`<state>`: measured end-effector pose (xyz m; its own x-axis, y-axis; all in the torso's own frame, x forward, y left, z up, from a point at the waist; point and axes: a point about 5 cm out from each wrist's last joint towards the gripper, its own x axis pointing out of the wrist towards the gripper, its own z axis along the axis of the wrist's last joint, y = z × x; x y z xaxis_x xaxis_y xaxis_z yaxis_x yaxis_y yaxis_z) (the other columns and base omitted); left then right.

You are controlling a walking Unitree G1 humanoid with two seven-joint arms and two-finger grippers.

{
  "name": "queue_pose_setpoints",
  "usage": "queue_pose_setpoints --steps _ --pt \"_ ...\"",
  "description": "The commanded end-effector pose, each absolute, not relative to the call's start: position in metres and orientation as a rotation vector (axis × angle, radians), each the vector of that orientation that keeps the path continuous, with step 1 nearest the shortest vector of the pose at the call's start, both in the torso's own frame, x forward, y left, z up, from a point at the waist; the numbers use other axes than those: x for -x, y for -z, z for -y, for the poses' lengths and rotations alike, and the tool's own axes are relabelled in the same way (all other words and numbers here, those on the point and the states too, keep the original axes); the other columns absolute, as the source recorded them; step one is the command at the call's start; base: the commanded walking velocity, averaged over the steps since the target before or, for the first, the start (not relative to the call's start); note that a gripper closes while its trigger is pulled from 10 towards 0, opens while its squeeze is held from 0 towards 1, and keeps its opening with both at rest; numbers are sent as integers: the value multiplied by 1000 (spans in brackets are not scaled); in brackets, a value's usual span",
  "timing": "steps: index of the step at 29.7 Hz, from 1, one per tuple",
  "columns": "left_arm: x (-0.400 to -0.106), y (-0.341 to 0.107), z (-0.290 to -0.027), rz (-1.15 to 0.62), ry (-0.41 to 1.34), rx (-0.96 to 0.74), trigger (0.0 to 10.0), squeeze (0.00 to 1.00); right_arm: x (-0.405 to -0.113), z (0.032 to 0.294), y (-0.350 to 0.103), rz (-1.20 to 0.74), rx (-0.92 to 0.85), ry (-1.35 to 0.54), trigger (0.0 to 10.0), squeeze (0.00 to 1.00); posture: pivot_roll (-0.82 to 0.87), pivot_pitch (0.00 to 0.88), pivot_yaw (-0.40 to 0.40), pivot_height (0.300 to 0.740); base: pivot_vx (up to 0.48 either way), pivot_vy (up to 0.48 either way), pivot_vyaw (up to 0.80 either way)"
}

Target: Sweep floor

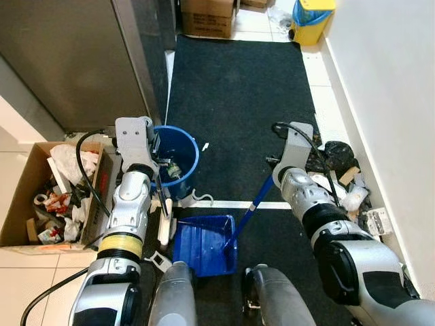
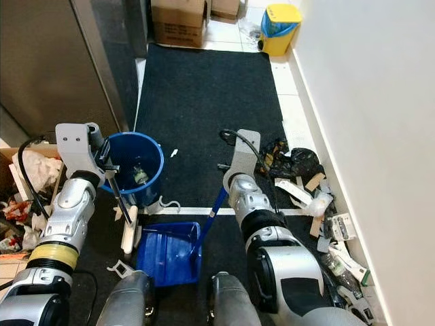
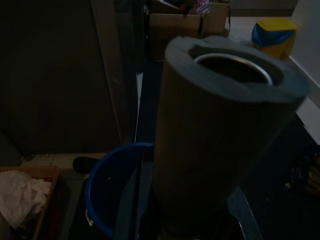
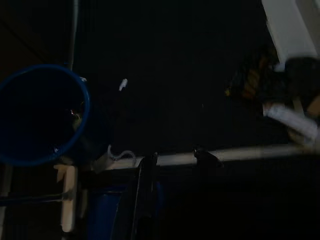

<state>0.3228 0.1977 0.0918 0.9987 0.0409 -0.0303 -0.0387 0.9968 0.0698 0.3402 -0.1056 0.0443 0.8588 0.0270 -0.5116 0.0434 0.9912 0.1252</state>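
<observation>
Nearest the head camera, a blue plastic dustpan (image 1: pixel 202 244) flat on the black floor mat (image 1: pixel 238 88), just ahead of the robot's legs, its slim blue handle (image 1: pixel 248 214) slanting up toward the right gripper (image 1: pixel 277 161) — fingers hidden behind the wrist, grip impossible to tell. Beside it, a pale wooden-backed brush (image 2: pixel 128 227) hanging head-down on a thin dark shaft under the left gripper (image 1: pixel 158 161), fingers closed around that shaft. Just beyond, a round blue plastic bucket (image 1: pixel 178 159) with scraps inside. A small white scrap (image 1: pixel 204 145) loose on the mat past the bucket. To the left, an open cardboard box (image 1: pixel 27 180) stuffed with rubbish; along the white wall on the right, a heap of black bags and paper litter (image 2: pixel 306 183). Far back, a yellow bin (image 1: pixel 311 19) with a blue liner.

Left wrist view, dim: a thick grey tube (image 3: pixel 220 135) close up, blue bucket rim below it.

Right wrist view, very dark: bucket, white scrap, dustpan edge — little more discernible.
</observation>
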Motion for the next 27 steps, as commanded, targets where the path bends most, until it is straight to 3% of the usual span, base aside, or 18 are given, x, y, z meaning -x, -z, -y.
queue_pose_setpoints --steps 1,5,12,18,27 --pt "-326 -97 -187 7 -11 -30 10000 0 -344 107 -51 -482 -104 3 10000 0 56 63 -63 740 0 0 0" --pt "-317 -106 -220 13 -51 -124 10000 0 -347 109 -63 -354 -107 -6 10000 0 63 65 -54 740 0 0 0" --pt "-306 -125 -250 34 -77 -188 10000 0 -354 117 -75 -275 -141 30 10000 0 81 69 -52 740 0 0 0" --pt "-288 -128 -280 -27 -89 -296 10000 0 -358 135 -78 -286 -15 64 10000 0 118 70 -54 740 0 0 0" --pt "-283 -111 -290 -108 -154 -286 10000 0 -358 160 -76 -269 35 163 10000 0 110 83 -46 740 0 0 0"
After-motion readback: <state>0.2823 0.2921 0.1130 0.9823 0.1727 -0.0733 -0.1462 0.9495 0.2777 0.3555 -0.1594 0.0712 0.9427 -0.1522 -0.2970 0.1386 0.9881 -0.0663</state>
